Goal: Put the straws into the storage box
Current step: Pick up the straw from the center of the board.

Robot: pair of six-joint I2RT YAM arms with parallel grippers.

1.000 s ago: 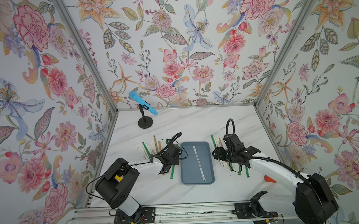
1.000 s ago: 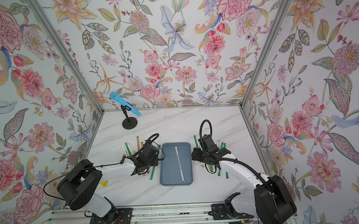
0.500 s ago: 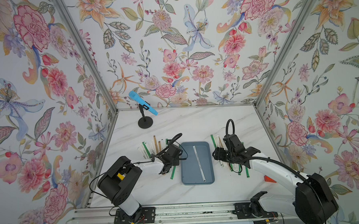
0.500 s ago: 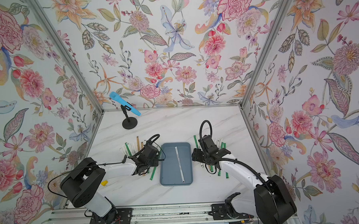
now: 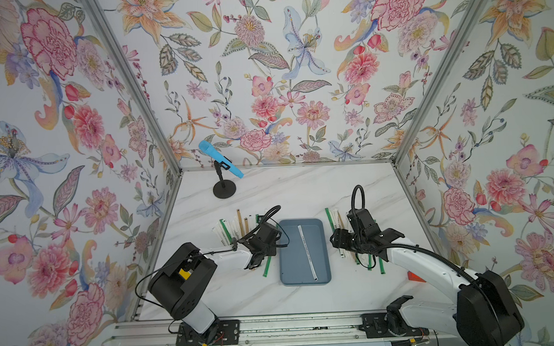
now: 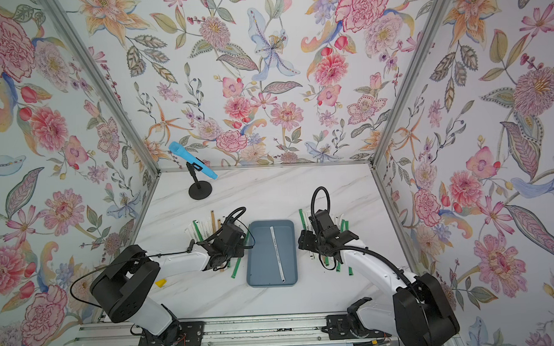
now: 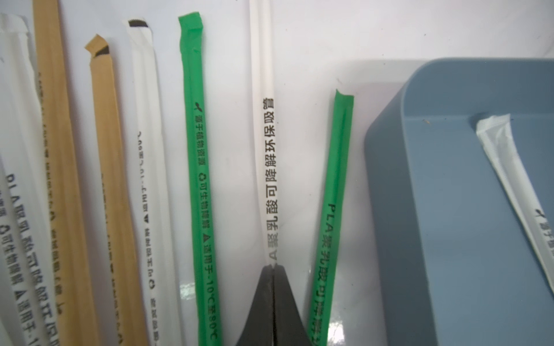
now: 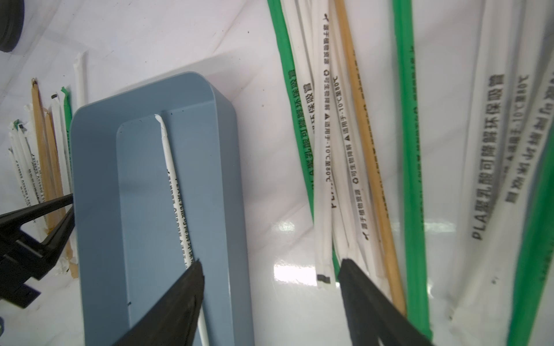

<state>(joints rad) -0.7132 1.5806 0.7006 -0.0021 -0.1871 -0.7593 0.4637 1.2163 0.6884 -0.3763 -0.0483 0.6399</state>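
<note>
The white printed straw (image 7: 266,167) I am after lies on the worktop (image 7: 305,60) among the loose straws (image 5: 236,227) on my left. A green straw (image 7: 332,194) lies between it and the storage box (image 7: 449,239), which stands just beside the row. My left claw (image 7: 273,266) is pinched fully together on this white straw, so I judge the step in hand to be the pick-up. One straw (image 5: 306,249) already lies slantwise in the box; many others wait on both sides of it. My right claw (image 8: 269,262) hangs well open and empty between the box's edge and the pile on my right (image 8: 353,149). Next I should lift gently, mind the thin wrapper slipping, cross the low rim and let go inside
</note>
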